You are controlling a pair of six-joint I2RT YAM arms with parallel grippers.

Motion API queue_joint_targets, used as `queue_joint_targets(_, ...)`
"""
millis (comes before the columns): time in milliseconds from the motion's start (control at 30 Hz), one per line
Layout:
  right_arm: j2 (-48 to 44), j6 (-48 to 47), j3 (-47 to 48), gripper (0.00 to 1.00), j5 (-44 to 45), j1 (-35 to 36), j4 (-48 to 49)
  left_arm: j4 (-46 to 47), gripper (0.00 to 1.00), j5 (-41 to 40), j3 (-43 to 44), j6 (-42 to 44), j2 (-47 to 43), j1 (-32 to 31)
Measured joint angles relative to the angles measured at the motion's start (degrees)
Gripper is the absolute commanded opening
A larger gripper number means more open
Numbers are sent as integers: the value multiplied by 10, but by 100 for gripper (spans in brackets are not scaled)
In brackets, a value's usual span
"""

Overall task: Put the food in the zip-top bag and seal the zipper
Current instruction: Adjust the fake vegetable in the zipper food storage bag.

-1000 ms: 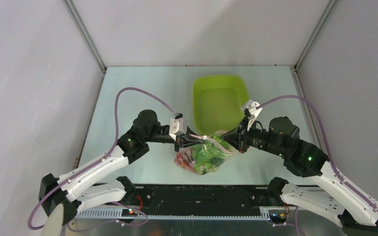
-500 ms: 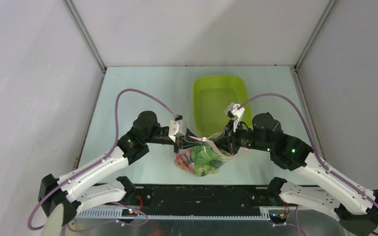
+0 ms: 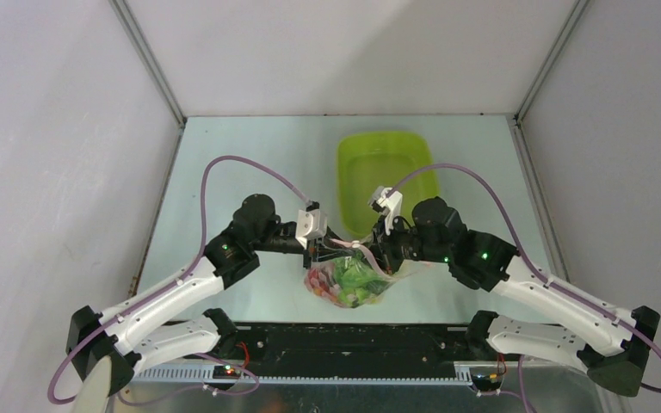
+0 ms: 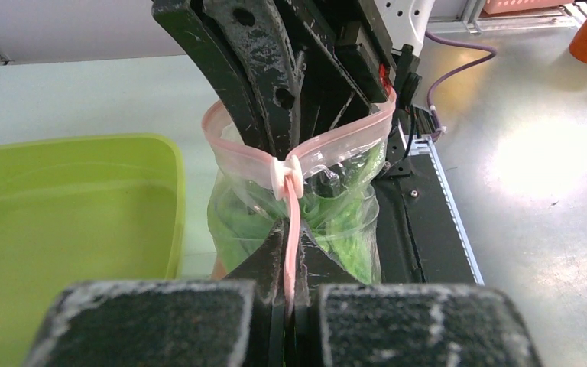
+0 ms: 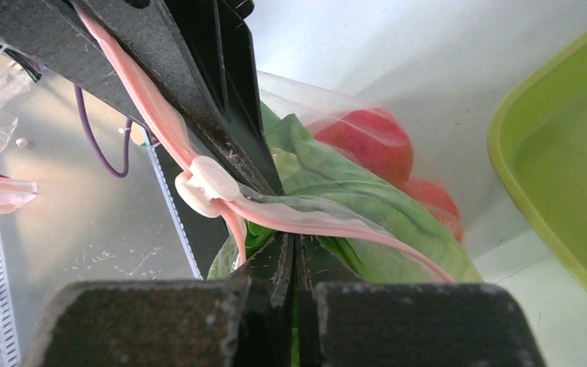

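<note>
The clear zip-top bag (image 3: pixel 351 282) hangs between my two grippers just above the table's front edge. It holds the food: green lettuce (image 3: pixel 358 275), red tomatoes (image 5: pixel 367 141) and red-pink pieces (image 3: pixel 320 282). My left gripper (image 3: pixel 317 251) is shut on the pink zipper (image 4: pixel 293 245), below its white slider (image 4: pixel 286 175). My right gripper (image 3: pixel 372 255) is shut inside the bag's open mouth, close to the left gripper. The lettuce fills the bag in the left wrist view (image 4: pixel 344 229).
The lime-green tray (image 3: pixel 385 148) stands just behind the bag, with nothing showing in it; it shows in the left wrist view (image 4: pixel 69 206) and the right wrist view (image 5: pixel 558 168). The black base rail (image 3: pixel 353 337) lies below the bag. Walls enclose the table.
My right gripper has moved left along the zipper toward the left gripper, reaching into the bag's mouth. The left gripper has kept its place and grip.
</note>
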Motion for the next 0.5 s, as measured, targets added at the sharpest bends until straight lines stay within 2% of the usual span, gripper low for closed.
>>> queue_joint_targets(500,42,-3,-11,5,73,47,18,2,0,-23,-7,-22,-7,-1)
